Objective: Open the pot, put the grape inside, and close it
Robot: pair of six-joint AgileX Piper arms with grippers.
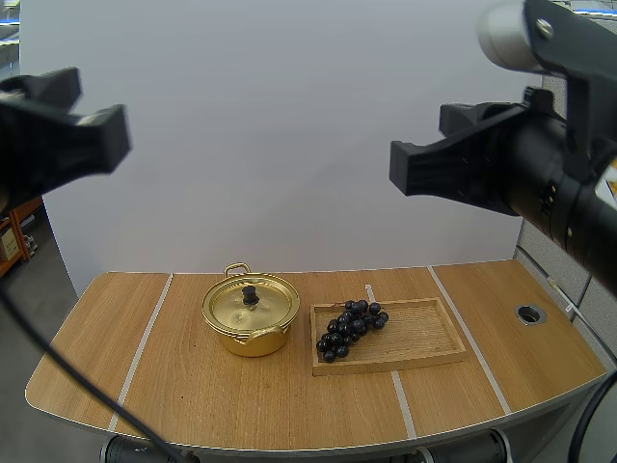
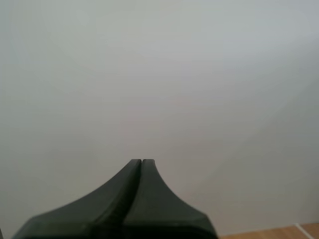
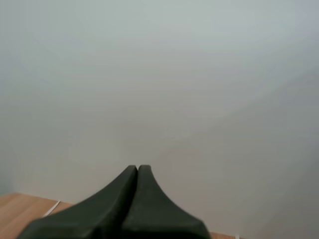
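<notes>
A gold pot (image 1: pixel 251 313) with its lid on and a black knob (image 1: pixel 250 293) stands in the middle of the wooden table. To its right a bunch of dark grapes (image 1: pixel 351 326) lies on the left end of a wooden tray (image 1: pixel 424 338). My left gripper (image 1: pixel 120 135) hangs high at the left, far above the table, its fingers together as one wedge (image 2: pixel 141 164). High at the right, my right gripper (image 1: pixel 397 169) is likewise shut on nothing (image 3: pixel 137 170), well above the tray.
The table (image 1: pixel 145 367) has a curved front edge and pale stripes across it. A round metal grommet (image 1: pixel 530 313) is set in the table at the far right. A white wall stands behind the table.
</notes>
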